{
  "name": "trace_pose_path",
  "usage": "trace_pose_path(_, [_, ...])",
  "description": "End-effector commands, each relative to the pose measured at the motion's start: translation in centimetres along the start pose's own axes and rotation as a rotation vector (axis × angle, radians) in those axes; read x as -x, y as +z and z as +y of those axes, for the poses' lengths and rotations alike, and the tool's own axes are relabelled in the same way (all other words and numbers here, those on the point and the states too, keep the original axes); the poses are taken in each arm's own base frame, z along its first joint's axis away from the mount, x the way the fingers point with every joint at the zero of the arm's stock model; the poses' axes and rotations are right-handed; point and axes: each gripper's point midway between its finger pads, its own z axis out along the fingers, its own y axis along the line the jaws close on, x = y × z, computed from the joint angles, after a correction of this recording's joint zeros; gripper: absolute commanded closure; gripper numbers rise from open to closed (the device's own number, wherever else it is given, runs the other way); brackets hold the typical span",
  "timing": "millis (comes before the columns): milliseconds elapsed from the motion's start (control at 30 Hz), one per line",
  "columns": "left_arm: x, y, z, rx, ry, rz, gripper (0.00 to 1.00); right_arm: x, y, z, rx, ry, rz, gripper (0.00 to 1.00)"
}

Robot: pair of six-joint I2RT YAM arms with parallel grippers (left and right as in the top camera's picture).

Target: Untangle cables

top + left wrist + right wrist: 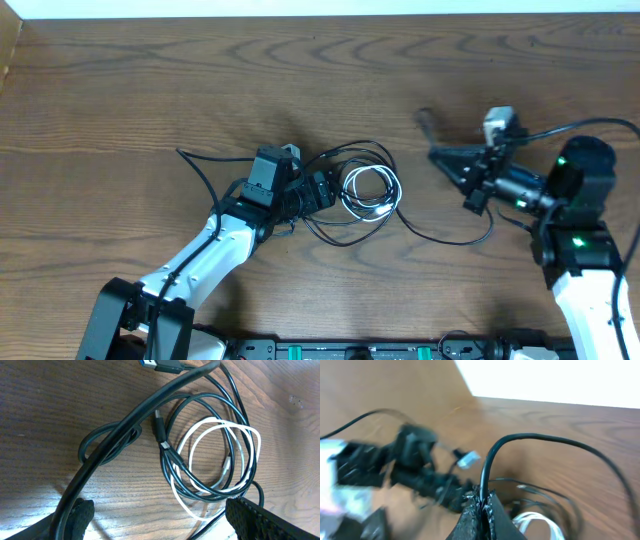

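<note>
- The white cable (370, 188) lies as a small flat coil of two or three turns near the middle of the table (150, 90). It is thin and glossy.
- The black cables (167, 450) are thin, dark cords in loose loops. They are laid over and through the white coil, so the two colours cross each other.
- More black loops spread out just left of the white coil and above it. One strand trails off to the coil's right, toward the right arm.
- In the left wrist view, one small black end plug sits just left of the white coil.
- A USB plug (162, 365) with a blue insert lies beyond the white coil, at the top edge of the left wrist view.
- The left gripper (322, 190) is just left of the white coil and low over the bundle. Its fingers are spread wide and released, with nothing between them.
- The right gripper (482, 502) is well to the right of the white coil. Its fingers are clenched on a black cable, which arcs up out of the tips.
- The right wrist view is blurred, so I cannot tell which black cable it holds.
</note>
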Motion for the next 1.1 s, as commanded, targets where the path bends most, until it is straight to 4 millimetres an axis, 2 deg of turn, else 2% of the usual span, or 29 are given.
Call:
trace_pose_path(0, [0.7,-0.1,-0.5,0.000,0.009,-0.016,0.11,2.1,-2.7,-4.5,-0.311,0.050,-0.094,0.99])
trace_pose_path(100, [0.5,-0.1,-0.4,0.007,0.005,-0.008,0.11,1.5,-5.1,-7.6,-0.533,0.096,-0.103,0.99])
trace_pose_path(167, [0.4,-0.1,-0.5,0.002,0.005,-0.003,0.11,-0.1,-6.0,-9.0,-0.631,0.150,-0.061,0.98])
trace_pose_path(267, [-0.1,-0.2,-1.0,-0.028,-0.010,0.023,0.11,-3.6,-6.8,-10.4,-0.724,0.250,0.045,0.97])
trace_pose_path(333, [-0.5,-0.2,-1.4,-0.055,-0.009,0.050,0.11,-5.6,-7.1,-11.1,-0.765,0.307,0.113,0.89])
trace_pose_path(400, [-0.7,-0.2,-1.7,-0.068,-0.008,0.062,0.11,-7.1,-6.8,-11.3,-0.761,0.356,0.163,0.71])
trace_pose_path(533, [-0.7,-0.2,-1.7,-0.075,0.057,0.062,0.11,-8.6,-5.2,-10.6,-0.647,0.422,0.221,0.41])
trace_pose_path(600, [-0.6,-0.4,-1.7,-0.078,0.072,0.056,0.11,-8.9,-4.4,-9.9,-0.583,0.447,0.234,0.32])
trace_pose_path(733, [0.0,-0.9,-2.3,-0.096,0.080,0.031,0.11,-9.2,-2.9,-7.8,-0.419,0.498,0.252,0.21])
trace_pose_path(867, [0.8,-1.7,-3.4,-0.131,0.101,-0.010,0.11,-9.9,-1.2,-5.6,-0.289,0.528,0.297,0.19])
trace_pose_path(1033, [1.1,-2.0,-3.8,-0.142,0.108,-0.023,0.11,-12.8,1.2,-4.1,-0.272,0.722,0.402,0.19])
trace_pose_path(1067, [1.0,-2.0,-3.7,-0.141,0.107,-0.021,0.11,-13.6,1.6,-4.1,-0.295,0.767,0.424,0.21])
